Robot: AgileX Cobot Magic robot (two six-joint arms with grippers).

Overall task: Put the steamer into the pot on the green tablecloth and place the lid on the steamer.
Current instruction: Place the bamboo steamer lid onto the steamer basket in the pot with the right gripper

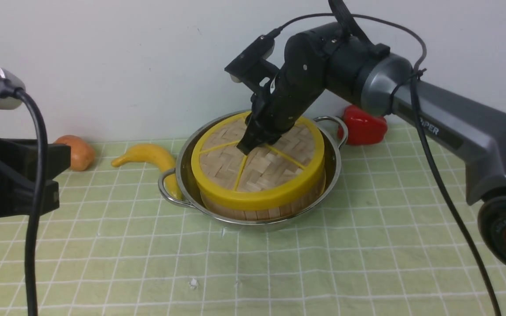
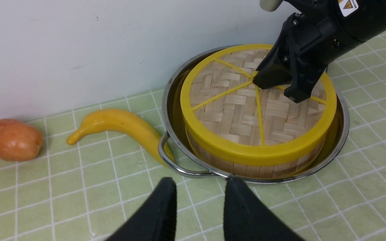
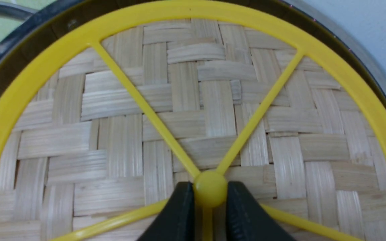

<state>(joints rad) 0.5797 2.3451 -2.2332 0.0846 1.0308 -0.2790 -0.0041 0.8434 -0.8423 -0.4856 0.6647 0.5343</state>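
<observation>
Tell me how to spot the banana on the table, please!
Look for the big shiny pot in the middle of the green tablecloth, near the wall. On the pot's left lies the banana, one end at the handle. It is long, curved and yellow; the fruit further left is round and orange.

Lid (image 1: pixel 257 164) is down: woven bamboo, yellow rim and spokes, lying flat on the steamer (image 1: pixel 257 213), its knob (image 3: pixel 209 192) pinched in the right tool (image 1: pixel 248 147). Directly beneath the tool, the steamer stands upright inside the shiny pot (image 1: pixel 186 158), which rests on the green tablecloth (image 1: pixel 367 245).
</observation>
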